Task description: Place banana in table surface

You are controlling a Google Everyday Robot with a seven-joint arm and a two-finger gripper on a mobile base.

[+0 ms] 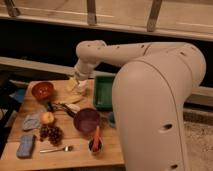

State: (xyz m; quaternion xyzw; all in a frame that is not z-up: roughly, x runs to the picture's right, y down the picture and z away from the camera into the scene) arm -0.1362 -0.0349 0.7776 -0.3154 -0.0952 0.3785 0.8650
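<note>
Over the far side of the table surface [77, 159], between the red bowl [42, 90] and the green tray [103, 94], the gripper [78, 86] hangs open above the banana [71, 86]. The banana touches the wood.

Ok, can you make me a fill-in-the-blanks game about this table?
The end effector hangs over the table, between the red bowl and the ____ tray.
The big bowl beside the carrot is ____.
The spoon lies just in front of the ____.
Missing words: green, purple, grapes.
</note>
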